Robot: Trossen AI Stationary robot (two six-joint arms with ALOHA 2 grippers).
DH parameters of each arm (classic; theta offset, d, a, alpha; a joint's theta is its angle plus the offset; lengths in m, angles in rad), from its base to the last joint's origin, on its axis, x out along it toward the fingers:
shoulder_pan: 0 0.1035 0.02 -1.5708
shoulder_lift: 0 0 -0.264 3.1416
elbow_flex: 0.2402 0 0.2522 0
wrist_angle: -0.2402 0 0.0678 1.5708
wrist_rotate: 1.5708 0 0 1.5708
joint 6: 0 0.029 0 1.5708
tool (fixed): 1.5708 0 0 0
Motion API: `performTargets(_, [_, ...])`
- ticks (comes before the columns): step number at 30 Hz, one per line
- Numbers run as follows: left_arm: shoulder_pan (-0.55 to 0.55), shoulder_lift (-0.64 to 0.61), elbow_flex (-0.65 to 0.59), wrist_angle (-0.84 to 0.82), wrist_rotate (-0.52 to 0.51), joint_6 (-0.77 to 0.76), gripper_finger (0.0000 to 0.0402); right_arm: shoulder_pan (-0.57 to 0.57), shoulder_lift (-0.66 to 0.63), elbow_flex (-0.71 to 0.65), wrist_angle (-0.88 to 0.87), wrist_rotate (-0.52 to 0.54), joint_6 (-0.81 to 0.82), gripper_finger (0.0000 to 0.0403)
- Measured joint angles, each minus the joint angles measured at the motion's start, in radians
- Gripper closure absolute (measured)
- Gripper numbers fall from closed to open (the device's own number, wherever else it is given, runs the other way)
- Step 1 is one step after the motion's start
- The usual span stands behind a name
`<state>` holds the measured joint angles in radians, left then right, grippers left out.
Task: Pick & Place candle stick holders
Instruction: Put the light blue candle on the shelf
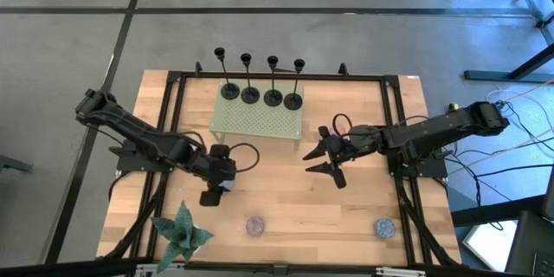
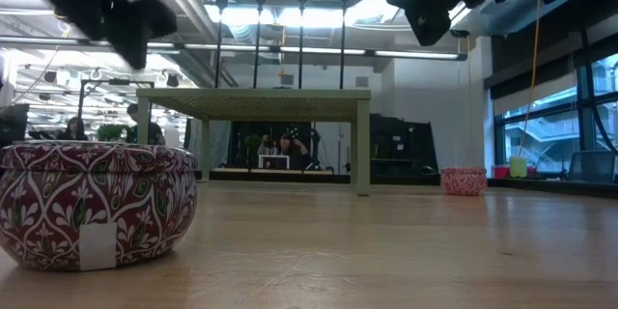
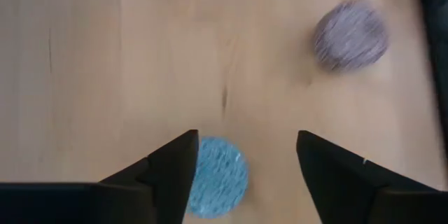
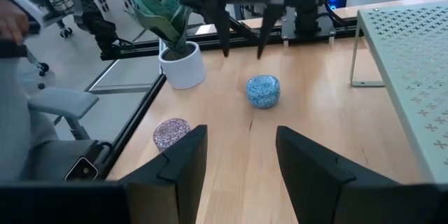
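Several black candle stick holders (image 1: 260,95) stand in a row by their round bases on a green perforated stand (image 1: 256,121) at the table's far middle. Their stems (image 2: 280,39) rise above the stand's top in the low view. My left gripper (image 1: 210,197) hangs open over the near left part of the table, slanting down. A small blue round tin (image 3: 218,176) lies on the table below and between its fingers, untouched. My right gripper (image 1: 322,163) is open right of the table's middle, pointing toward the left arm, with nothing between its fingers (image 4: 183,155).
A purple round tin (image 3: 350,35) lies on the wood past the blue one, toward the near edge (image 1: 254,225). Another tin (image 1: 384,227) sits at the near right. A potted plant (image 1: 182,229) stands at the near left corner. A patterned red tin (image 2: 92,212) fills the low view's left.
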<state>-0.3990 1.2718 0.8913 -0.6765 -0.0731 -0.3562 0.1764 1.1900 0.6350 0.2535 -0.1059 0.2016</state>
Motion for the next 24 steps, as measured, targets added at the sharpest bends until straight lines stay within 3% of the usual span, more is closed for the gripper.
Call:
performTargets(10, [0.044, 0.163, 0.0, -0.031, 0.023, 0.009, 0.0094, 0.0, 0.0, 0.0, -0.003, -0.003, 0.0, 0.0227])
performTargets(24, [0.044, 0.234, 0.0, -0.061, 0.015, 0.054, 0.0083, 0.0, 0.0, 0.0, -0.004, -0.003, -0.003, 0.0228])
